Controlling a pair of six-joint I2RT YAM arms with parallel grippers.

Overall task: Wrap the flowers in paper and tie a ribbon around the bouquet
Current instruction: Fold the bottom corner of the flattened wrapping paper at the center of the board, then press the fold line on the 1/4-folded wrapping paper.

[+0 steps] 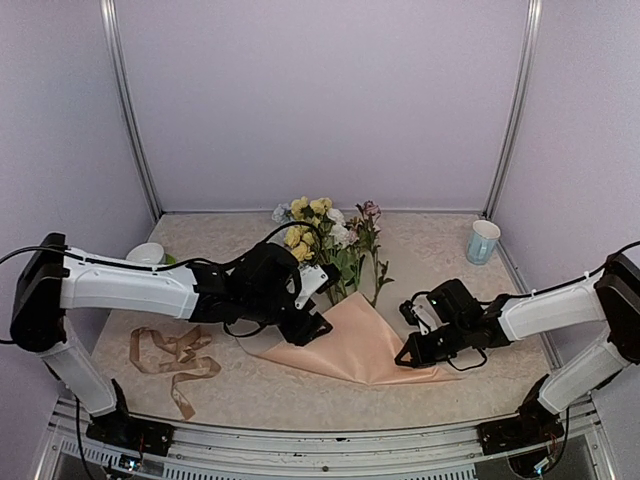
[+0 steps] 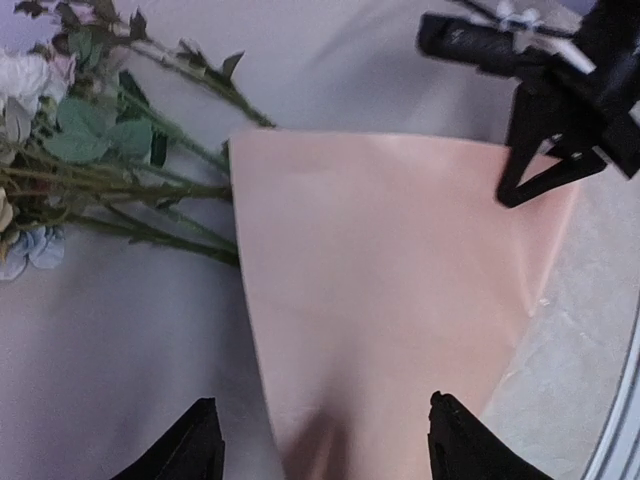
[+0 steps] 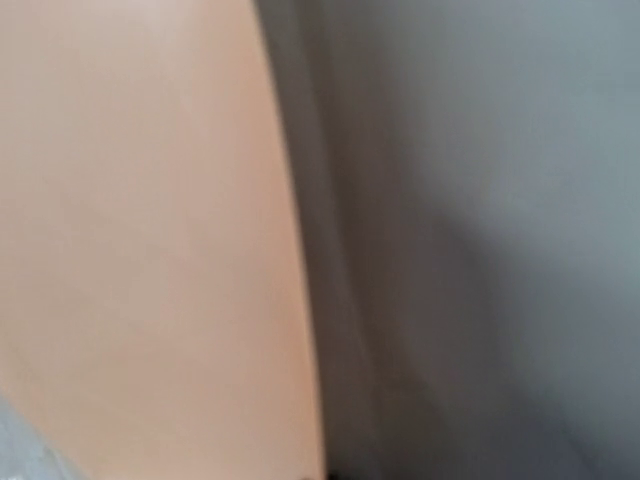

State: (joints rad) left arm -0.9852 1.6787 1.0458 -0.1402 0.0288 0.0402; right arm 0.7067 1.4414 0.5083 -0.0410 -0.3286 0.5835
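The flowers (image 1: pixel 330 235) lie at the back centre, blooms away from me, with their stems (image 2: pixel 150 200) running under the peach-pink paper (image 1: pixel 350 345). In the left wrist view a folded part of the paper (image 2: pixel 390 300) lies straight ahead. My left gripper (image 2: pixel 325 445) hangs open over the paper's near left part, one finger on each side of its edge. My right gripper (image 1: pixel 405 357) is shut at the paper's right edge. In its own view, blurred peach paper (image 3: pixel 140 230) runs right down to the hidden jaws. The ribbon (image 1: pixel 175 355) lies loose at the front left.
A pale blue cup (image 1: pixel 483 241) stands at the back right. A white bowl (image 1: pixel 148 254) sits at the left behind my left arm. Metal posts and lilac walls close in the back and sides.
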